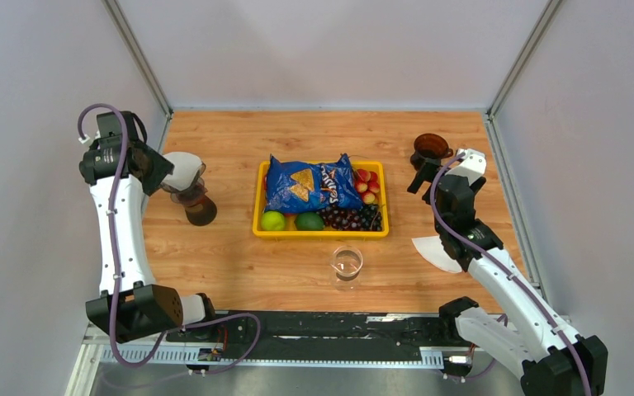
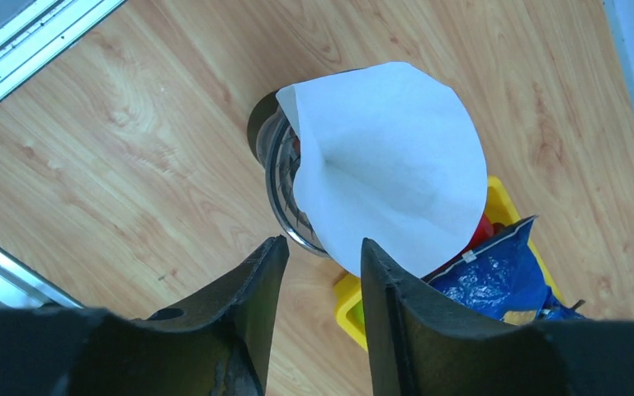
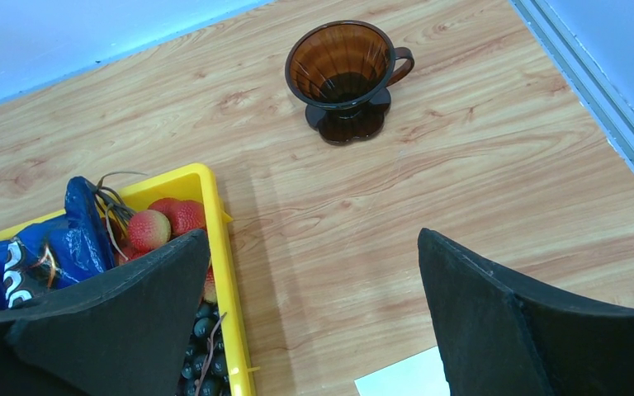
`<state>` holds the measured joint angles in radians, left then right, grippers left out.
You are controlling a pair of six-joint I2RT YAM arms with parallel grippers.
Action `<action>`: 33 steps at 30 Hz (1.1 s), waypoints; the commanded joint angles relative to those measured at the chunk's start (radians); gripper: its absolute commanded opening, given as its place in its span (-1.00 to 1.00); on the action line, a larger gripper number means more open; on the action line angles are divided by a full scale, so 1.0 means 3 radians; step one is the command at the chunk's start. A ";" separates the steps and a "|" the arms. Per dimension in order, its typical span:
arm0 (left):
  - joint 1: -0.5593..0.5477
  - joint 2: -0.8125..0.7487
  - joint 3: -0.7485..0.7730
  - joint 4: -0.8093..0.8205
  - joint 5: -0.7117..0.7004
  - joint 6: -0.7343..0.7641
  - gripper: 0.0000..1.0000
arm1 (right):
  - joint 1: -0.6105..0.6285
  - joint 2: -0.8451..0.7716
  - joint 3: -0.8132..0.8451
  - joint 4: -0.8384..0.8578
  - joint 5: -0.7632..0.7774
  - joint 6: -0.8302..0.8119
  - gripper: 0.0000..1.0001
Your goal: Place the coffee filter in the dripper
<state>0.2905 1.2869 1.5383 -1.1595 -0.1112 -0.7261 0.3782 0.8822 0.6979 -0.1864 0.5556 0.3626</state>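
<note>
Left tool (image 2: 324, 247) parted, holding nothing: coffee filter (image 2: 396, 165) stands just beyond its tips, leaning in the dripper (image 2: 279, 183) left of the yellow tray (image 1: 257, 206). Right tool (image 3: 312, 239) gapes empty.

The wooden table (image 1: 239, 276) under my arms carries a yellow tray (image 1: 320, 234) at its middle. Left of the tray stands a dripper (image 1: 199, 208). Right and farther back is a second brown dripper (image 1: 430, 148), right and nearer a flat white filter (image 1: 436, 252), and just in front a clear glass (image 1: 347, 262).

We see the left arm (image 1: 132, 239) and right arm (image 1: 508, 289) in white shells with black joints, purple cable (image 1: 113, 239) running alongside, fingers (image 2: 243, 289) matte black.
</note>
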 commanded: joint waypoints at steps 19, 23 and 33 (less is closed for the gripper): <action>0.0008 -0.0468 0.0282 0.0532 0.0488 0.0262 1.00 | -0.0023 0.0029 -0.0001 0.0033 -0.0089 -0.0078 0.99; -0.0191 -0.0185 0.0309 0.0593 0.0261 0.0267 1.00 | -0.0021 0.0050 0.0001 0.0033 -0.0102 -0.0094 1.00; -0.0224 0.0272 0.0266 0.0513 -0.0407 0.0228 0.34 | -0.0023 0.0081 0.0000 0.0033 -0.0117 -0.0098 1.00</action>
<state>0.2245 1.3533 1.6093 -1.0103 -0.1326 -0.6666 0.3767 0.9020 0.6979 -0.1864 0.5255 0.3435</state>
